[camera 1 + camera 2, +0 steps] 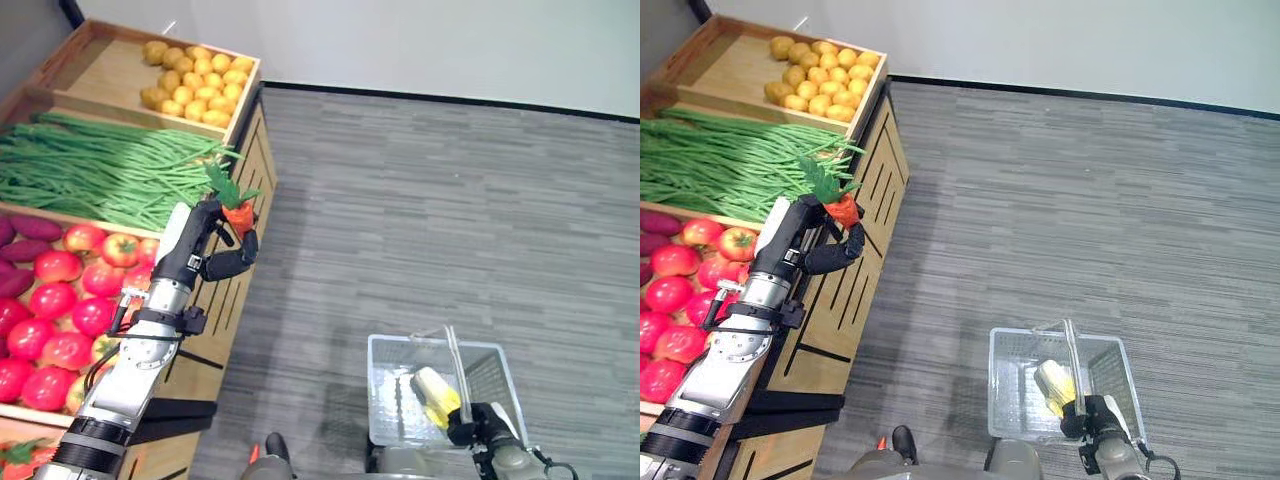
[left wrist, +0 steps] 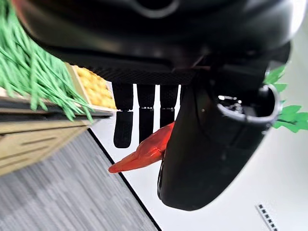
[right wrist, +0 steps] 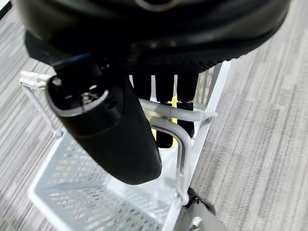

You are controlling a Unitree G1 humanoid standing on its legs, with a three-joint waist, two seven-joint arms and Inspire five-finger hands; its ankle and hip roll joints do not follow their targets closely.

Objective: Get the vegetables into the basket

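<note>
Low at the front, the right hand point(image 1: 478, 425) curls round the handle of the white basket point(image 1: 395, 395), keeping it ready; a white-and-yellow vegetable point(image 1: 436, 396) lies inside. Left hand point(image 1: 222, 245) pinches a carrot point(image 1: 237, 213) above the produce stand point(image 1: 245, 300) edge, ready for carrying over.

I'm looking at a shop, the produce corner of a grocery. A slanted wooden display stand point(image 1: 240, 300) is split into bins: yellow potatoes point(image 1: 195, 80) at the far end, then a heap of long green beans point(image 1: 100, 170), then red tomatoes point(image 1: 60, 300) with purple sweet potatoes point(image 1: 20, 255) beside them. A plastic shopping basket point(image 1: 400, 390) hangs over grey carpet floor point(image 1: 450, 220).
</note>
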